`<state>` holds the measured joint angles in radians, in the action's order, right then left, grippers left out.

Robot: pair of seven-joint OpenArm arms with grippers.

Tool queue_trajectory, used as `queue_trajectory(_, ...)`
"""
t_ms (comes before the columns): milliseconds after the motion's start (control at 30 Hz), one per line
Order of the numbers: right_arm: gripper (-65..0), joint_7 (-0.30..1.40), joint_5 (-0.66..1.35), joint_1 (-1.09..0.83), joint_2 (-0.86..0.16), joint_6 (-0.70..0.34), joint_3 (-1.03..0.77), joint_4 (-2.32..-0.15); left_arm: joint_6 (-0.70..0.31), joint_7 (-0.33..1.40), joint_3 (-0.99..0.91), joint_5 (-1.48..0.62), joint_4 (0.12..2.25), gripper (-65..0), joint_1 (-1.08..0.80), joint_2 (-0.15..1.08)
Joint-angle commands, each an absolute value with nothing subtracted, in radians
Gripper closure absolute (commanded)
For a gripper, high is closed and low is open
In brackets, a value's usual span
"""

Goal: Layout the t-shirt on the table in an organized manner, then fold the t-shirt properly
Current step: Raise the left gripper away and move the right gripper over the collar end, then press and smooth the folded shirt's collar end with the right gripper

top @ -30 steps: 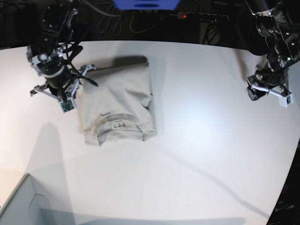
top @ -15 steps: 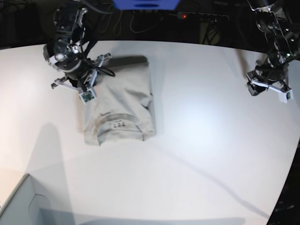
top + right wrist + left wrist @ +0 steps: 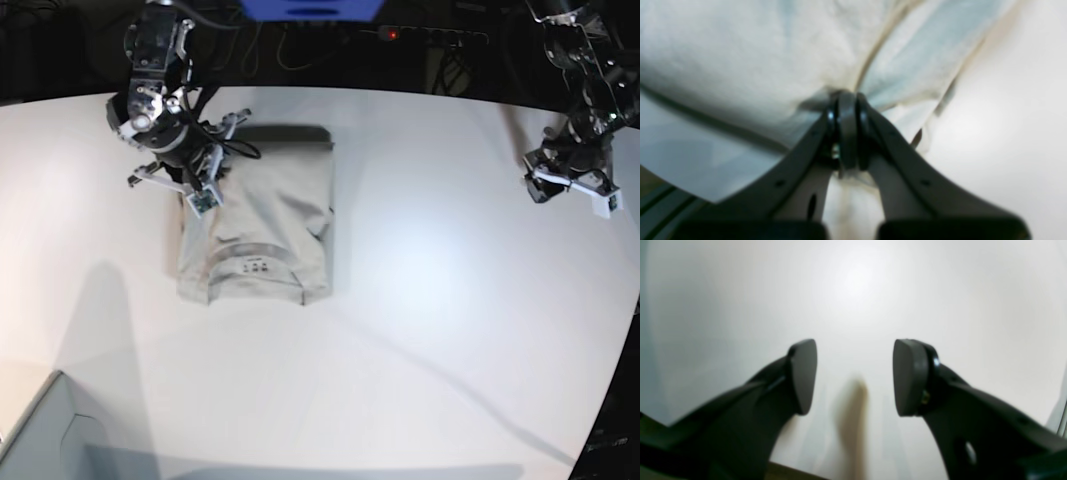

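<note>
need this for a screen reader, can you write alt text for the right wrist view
Close up, the right gripper has its dark jaws pressed shut on a bunched fold of the light grey-beige t-shirt, which fills the upper left of the picture. Bare white table shows at the right; the whole view is slightly blurred.

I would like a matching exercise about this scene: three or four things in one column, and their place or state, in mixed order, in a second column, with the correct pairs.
Things:
1. right gripper
2. left gripper
3. t-shirt
4. grey box corner

Place or state:
A. at the bottom-left edge of the base view
B. open, with only bare table under it
C. shut on cloth
D. lying folded on the table, collar toward the camera

Pairs: 1-C, 2-B, 3-D, 4-A
</note>
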<state>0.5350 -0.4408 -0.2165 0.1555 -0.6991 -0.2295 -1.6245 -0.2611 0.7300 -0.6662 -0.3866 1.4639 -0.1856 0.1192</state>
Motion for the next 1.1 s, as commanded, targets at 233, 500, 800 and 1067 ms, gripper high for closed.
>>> queue_trajectory(233,0.0,0.513,-0.432,-0.294,0.157,-0.698,-0.219,-1.906,-0.263,0.716,-0.673,-0.4,1.491,-35.1,-0.234,0.131)
queue_trajectory(500,0.0,0.506,-0.43,-0.38,0.157,-0.698,-0.031,-1.917,-0.263,0.713,-0.676,-0.4,1.491,-35.1,-0.285,0.13)
queue_trajectory(800,0.0,0.504,-0.432,-0.306,0.157,-0.698,-0.03,-1.779,-0.263,0.714,-0.711,-0.4,1.497,-35.1,-0.315,0.117)
queue_trajectory(1067,0.0,0.504,-0.432,-0.3,0.157,-0.698,-0.039,-1.802,-0.263,0.714,-0.74,-0.4,1.495,-35.1,-0.318,0.116)
